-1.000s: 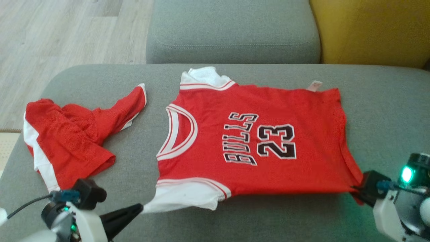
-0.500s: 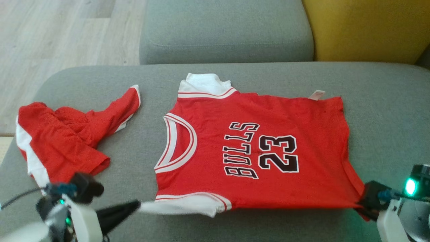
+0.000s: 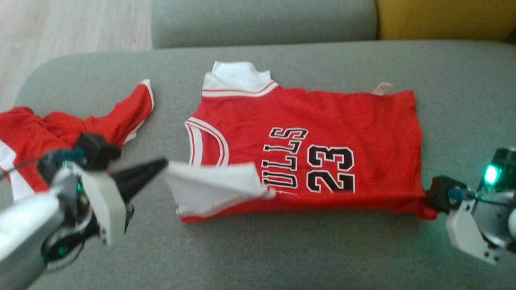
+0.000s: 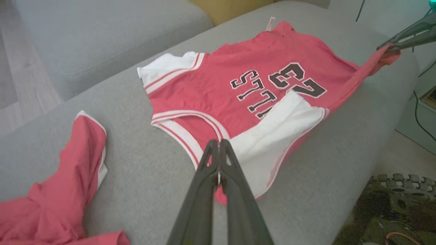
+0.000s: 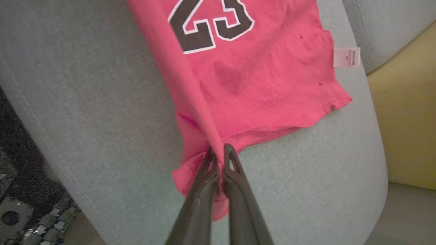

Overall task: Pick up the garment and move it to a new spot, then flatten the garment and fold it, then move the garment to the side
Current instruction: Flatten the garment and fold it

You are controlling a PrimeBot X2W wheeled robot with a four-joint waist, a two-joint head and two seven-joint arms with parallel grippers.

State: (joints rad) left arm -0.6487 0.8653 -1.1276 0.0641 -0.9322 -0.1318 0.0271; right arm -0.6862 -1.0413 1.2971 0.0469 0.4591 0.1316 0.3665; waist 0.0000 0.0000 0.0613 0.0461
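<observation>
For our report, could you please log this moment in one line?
stage: folding | left end effector: shut on jersey sleeve | right end effector: shut on jersey hem

The jersey's (image 3: 342, 112) folded-over white sleeve (image 3: 209, 187) hides the start of its lettering (image 3: 287, 155), the other red garment (image 3: 24, 125) runs off the head view's left edge behind the blurred left arm (image 3: 24, 225), and the tag's (image 5: 346, 57) print is too small to read.

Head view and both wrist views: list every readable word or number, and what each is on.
"ULLS": black letters on the front of the red jersey; anything before the U is covered by the folded-over white sleeve.
"23": black numerals beside those letters, on the same front.
White label at the jersey's edge: print too small to read.
</observation>
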